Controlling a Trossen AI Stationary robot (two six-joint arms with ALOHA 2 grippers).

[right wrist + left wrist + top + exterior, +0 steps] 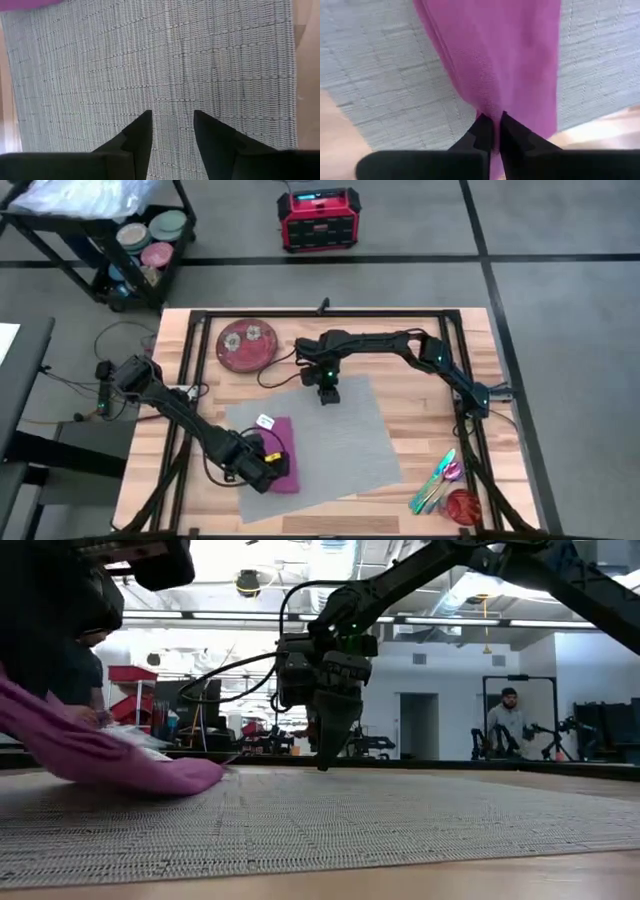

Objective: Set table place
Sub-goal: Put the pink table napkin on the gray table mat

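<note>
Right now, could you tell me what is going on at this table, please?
A place is being set on the light wooden plank table. The left gripper has its jaws shut on the purple cloth napkin, which lies on the large grey woven placemat. The right gripper hangs with jaws open over the placemat's far edge. A red patterned plate, the colourful cutlery and a red cup wait off the mat.

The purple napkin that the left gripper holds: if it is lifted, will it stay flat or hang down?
Probably it will hang. The purple napkin already folds and narrows toward the left gripper, so it seems soft and floppy. It looks thin, thus likely light. It may drag over the woven grey placemat rather than slide freely.
</note>
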